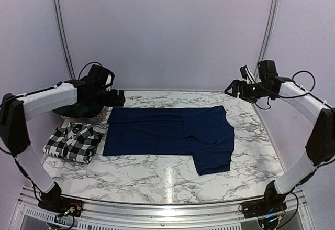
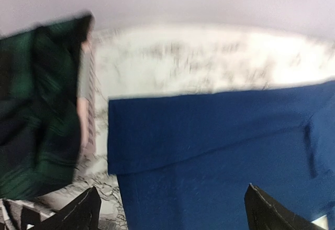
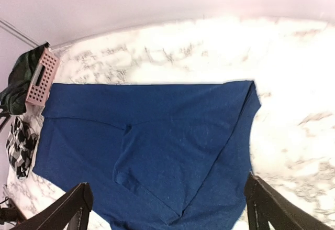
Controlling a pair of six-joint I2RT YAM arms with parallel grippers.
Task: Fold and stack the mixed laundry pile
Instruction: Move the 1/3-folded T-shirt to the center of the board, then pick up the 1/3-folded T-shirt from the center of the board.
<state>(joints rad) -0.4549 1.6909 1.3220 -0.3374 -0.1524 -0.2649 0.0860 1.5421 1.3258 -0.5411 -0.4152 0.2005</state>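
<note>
I'm mid-fold: left gripper [image 1: 121, 98] and right gripper [image 1: 231, 89] hang wide and empty by the far corners of the blue T-shirt [image 1: 157, 133], which lies mid-table [image 1: 157, 175], its twelve o'clock edge apparently folded. Next, tuck the five o'clock sleeve [image 1: 213, 159] inward.

Table [image 1: 157, 175]: marble-patterned top, white with grey veining; smooth and glossy, with a bright streak of reflected light.
Navy T-shirt [image 1: 167, 130]: soft plain cloth, matt, smooth-faced.
Checked shirt [image 1: 73, 142]: black-and-white cloth, matt, lightly rumpled.
Green plaid garment [image 2: 36, 109]: dark cloth, matt; its texture is too blurred to tell.
Basket [image 3: 41, 78]: pink plastic, perforated wall, dull sheen.
Arm casings [image 1: 47, 100]: hard white plastic, smooth, faintly glossy; the joints are matt black.
Rail [image 1: 157, 214]: bare silver metal, ribbed, satin finish.
Backdrop [image 1: 167, 31]: pale, matt, even.
</note>
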